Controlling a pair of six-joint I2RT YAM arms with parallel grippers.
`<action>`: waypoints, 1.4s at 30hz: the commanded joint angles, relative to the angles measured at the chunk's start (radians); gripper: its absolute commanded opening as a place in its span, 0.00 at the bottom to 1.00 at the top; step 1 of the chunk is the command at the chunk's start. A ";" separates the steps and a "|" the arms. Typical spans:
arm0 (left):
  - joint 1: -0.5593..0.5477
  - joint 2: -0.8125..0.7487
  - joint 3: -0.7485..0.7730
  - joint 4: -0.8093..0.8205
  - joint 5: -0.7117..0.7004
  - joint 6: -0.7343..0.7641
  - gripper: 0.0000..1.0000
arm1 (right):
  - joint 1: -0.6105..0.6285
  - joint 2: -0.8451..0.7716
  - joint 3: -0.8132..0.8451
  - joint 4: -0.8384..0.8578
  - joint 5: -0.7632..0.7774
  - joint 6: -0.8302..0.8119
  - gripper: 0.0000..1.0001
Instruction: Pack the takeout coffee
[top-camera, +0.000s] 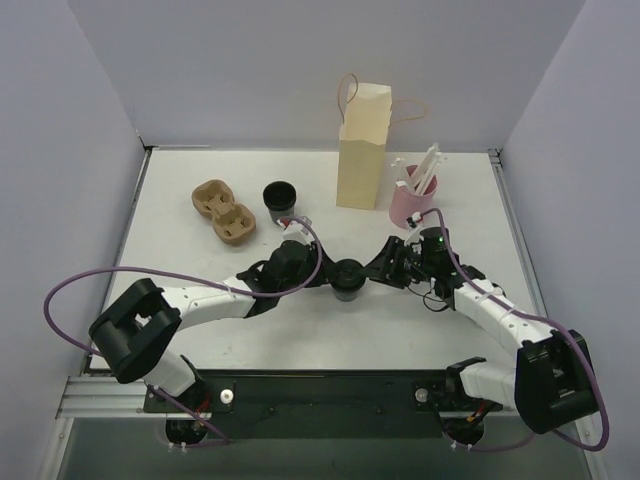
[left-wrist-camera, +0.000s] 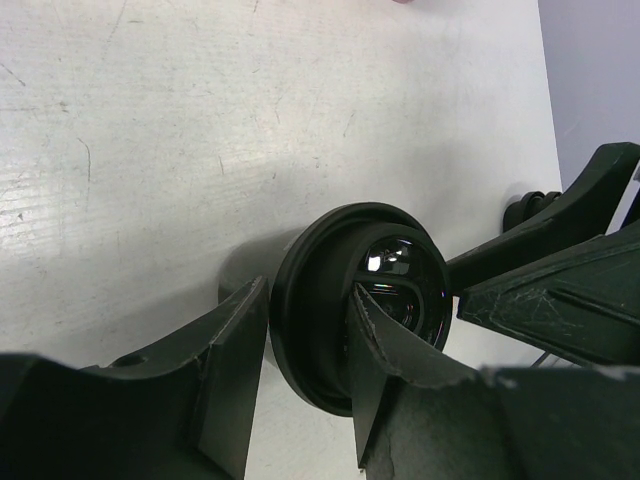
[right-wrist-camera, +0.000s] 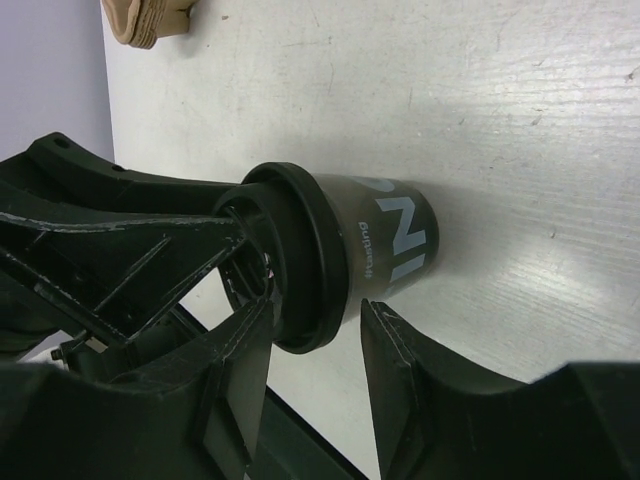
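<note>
A black takeout coffee cup with a black lid stands mid-table between both arms. My left gripper reaches it from the left and is shut on the lid's rim, one finger under the rim and the other over the lid's top. From the right, my right gripper is part shut, its fingertips gripping the lid's rim. The cup's printed wall shows past them. A tan paper bag with handles stands upright at the back.
A second black cup, with a black lid, stands left of the bag. Beside it lies a brown cardboard cup carrier, whose corner shows in the right wrist view. A pink cup of white stirrers stands right of the bag.
</note>
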 joint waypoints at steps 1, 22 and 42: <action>0.004 0.124 -0.086 -0.400 -0.016 0.126 0.45 | -0.006 0.025 0.072 -0.046 -0.055 -0.045 0.39; 0.014 0.171 -0.111 -0.347 0.015 0.112 0.45 | -0.035 0.122 -0.032 0.049 -0.020 -0.071 0.20; 0.009 0.225 -0.185 -0.239 0.024 0.051 0.45 | -0.056 0.282 -0.310 0.432 -0.038 0.079 0.15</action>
